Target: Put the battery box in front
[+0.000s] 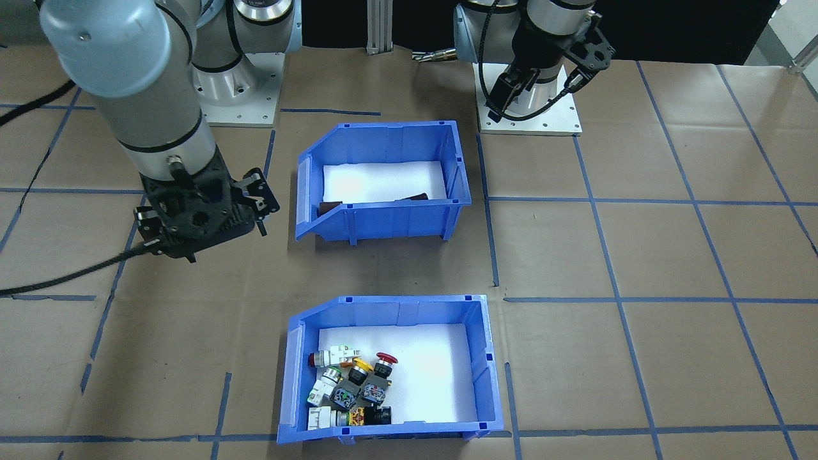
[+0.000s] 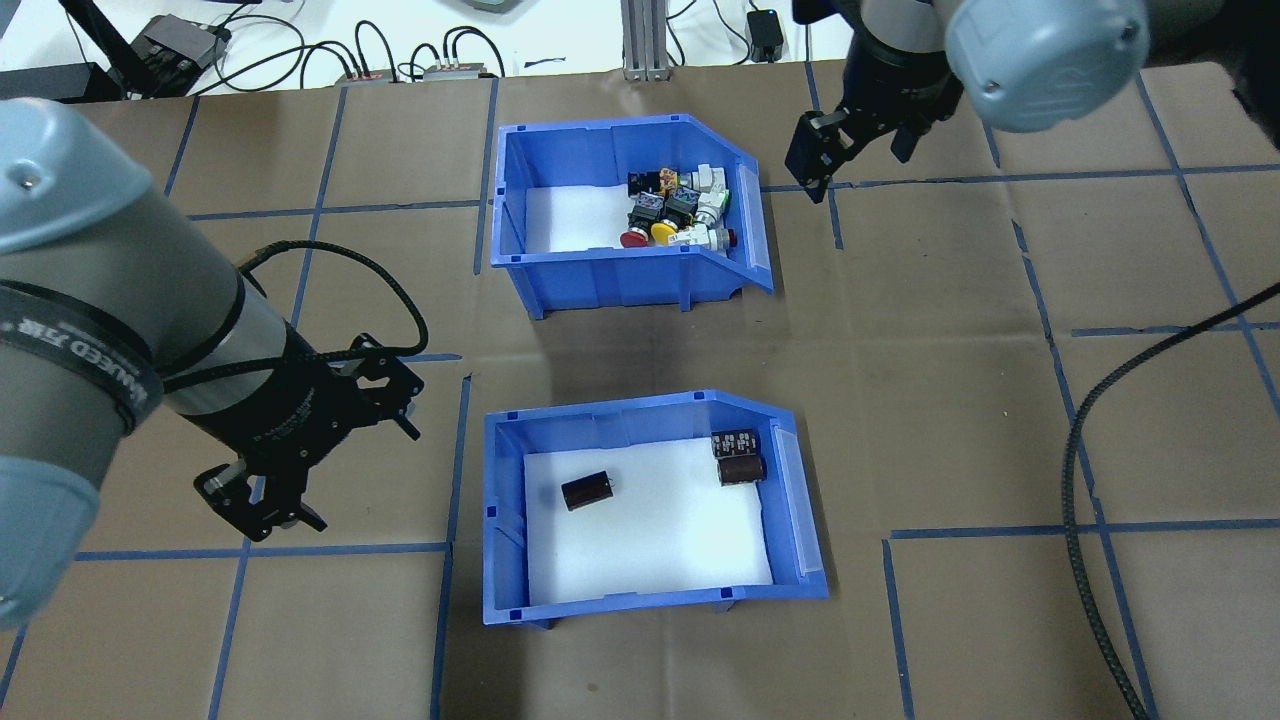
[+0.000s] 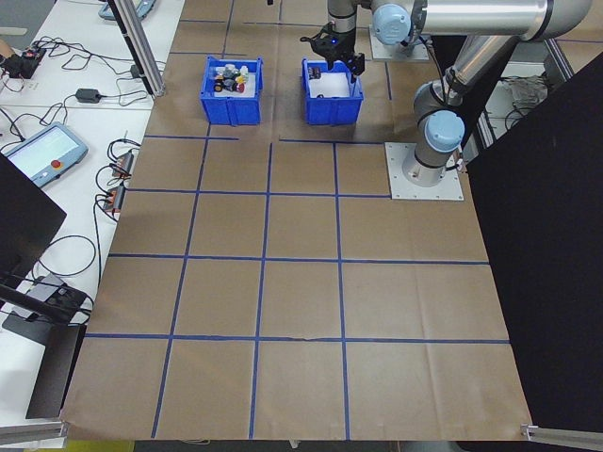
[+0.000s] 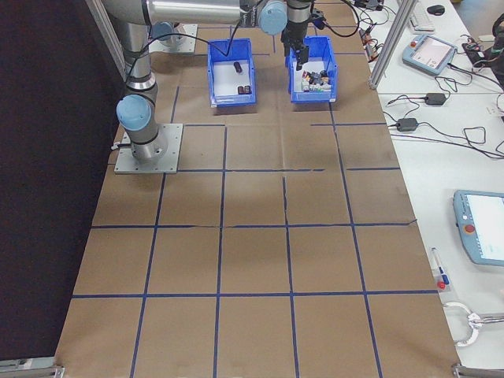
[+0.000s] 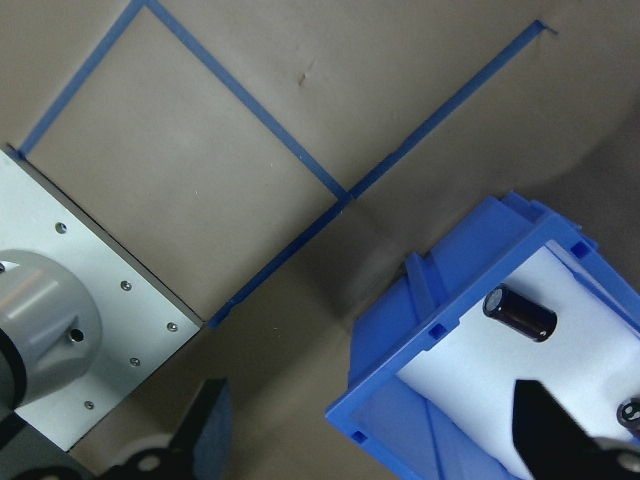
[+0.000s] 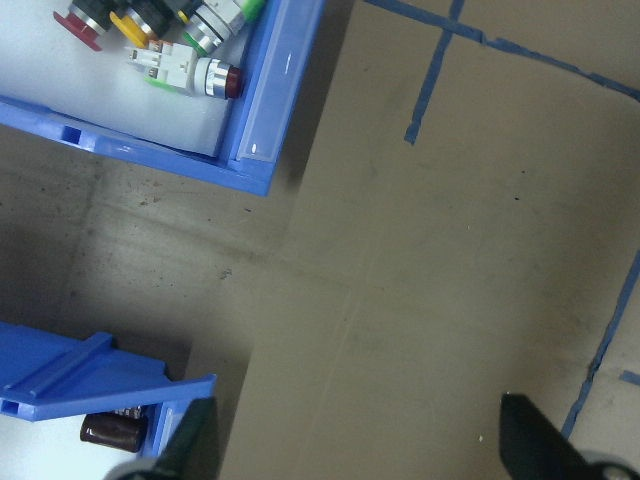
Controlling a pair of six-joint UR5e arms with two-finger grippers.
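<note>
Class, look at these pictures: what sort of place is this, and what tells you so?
Probably a robotics lab or test cell: a table gridded with blue tape, teach pendants and cables along its edge, and two parts bins, including the battery box.

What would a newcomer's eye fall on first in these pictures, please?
Two blue bins stand out on the brown paper table: the battery box nearest the robot, holding three dark cylinders, and the bin of coloured switches beyond it. The left gripper hangs beside the battery box, the right gripper beside the switch bin.

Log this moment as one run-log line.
battery box: near robot, ungrasped | switch bin: far side | left gripper: open, beside battery box | right gripper: open, beside switch bin
</note>
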